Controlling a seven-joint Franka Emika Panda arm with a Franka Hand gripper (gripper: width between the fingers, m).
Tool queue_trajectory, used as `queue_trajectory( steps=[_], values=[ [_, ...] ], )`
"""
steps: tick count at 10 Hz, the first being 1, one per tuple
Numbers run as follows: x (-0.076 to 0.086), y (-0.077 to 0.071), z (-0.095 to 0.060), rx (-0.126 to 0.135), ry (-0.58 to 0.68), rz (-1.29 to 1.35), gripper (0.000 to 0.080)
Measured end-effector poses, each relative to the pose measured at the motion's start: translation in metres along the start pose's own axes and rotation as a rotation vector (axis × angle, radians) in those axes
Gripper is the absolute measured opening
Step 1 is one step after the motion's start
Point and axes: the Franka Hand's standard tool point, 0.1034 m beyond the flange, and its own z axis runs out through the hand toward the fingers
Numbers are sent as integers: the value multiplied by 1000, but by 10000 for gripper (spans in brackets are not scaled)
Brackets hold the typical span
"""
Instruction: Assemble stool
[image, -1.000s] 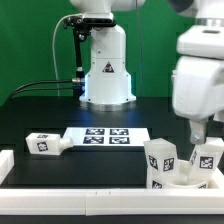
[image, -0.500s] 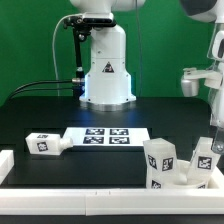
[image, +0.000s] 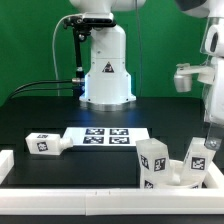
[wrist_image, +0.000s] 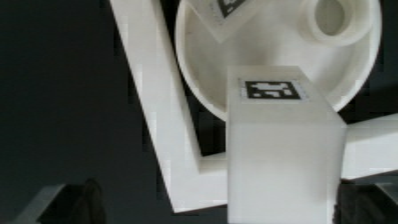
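Jaws spread wide, nothing gripped. Short chunky white plastic leg (wrist_image: 281, 145) lined up between them. Best centred first, then squeezed on flat sides.

Arm (image: 214, 95): you see only a slice; the exterior view's right and top edges cut it.
Seat (image: 182, 176): its lower part sits behind the front rail (image: 90, 196); in the wrist view an edge crops it.
Leg (wrist_image: 285, 150): 1 end runs out of the wrist picture.
Gripper (wrist_image: 222, 208): you get just 2 dark, blurred fingertips (wrist_image: 63, 205), both cropped.
Tags (image: 158, 157): the leg's is clear in the wrist view.
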Motion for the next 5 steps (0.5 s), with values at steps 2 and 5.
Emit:
queue_trajectory(
  steps=[2,5],
  values=[
    [1,-5,-1,4,2,3,649],
    [-4,-15,12,8,2,10,649]
  ],
)
